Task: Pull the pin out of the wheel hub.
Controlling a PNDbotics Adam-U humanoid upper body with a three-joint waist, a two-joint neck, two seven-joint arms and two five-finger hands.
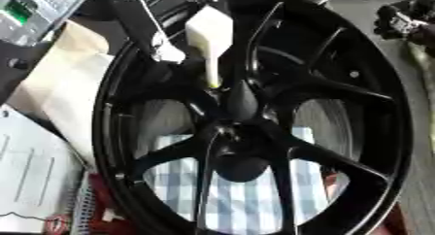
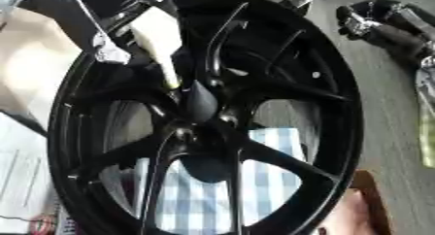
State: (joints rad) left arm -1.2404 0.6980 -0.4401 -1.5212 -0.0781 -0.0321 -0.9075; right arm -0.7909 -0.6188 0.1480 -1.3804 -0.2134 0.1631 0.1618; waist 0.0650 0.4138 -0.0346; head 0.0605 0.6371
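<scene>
Though seemingly beneath left hand (image 1: 140,20), cream pin (image 1: 209,37) at hub (image 1: 239,144).

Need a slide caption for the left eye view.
Robot's left hand holds a cream-handled pin above the hub of a black alloy wheel lying on checked cloth.

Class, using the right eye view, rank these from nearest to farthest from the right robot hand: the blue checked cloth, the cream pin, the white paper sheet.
1. Cream pin: upper left of the wheel, across from the right robot hand at the upper right.
2. Blue checked cloth: low, seen through the spokes.
3. White paper sheet: lower left edge, beyond the rim.
</scene>
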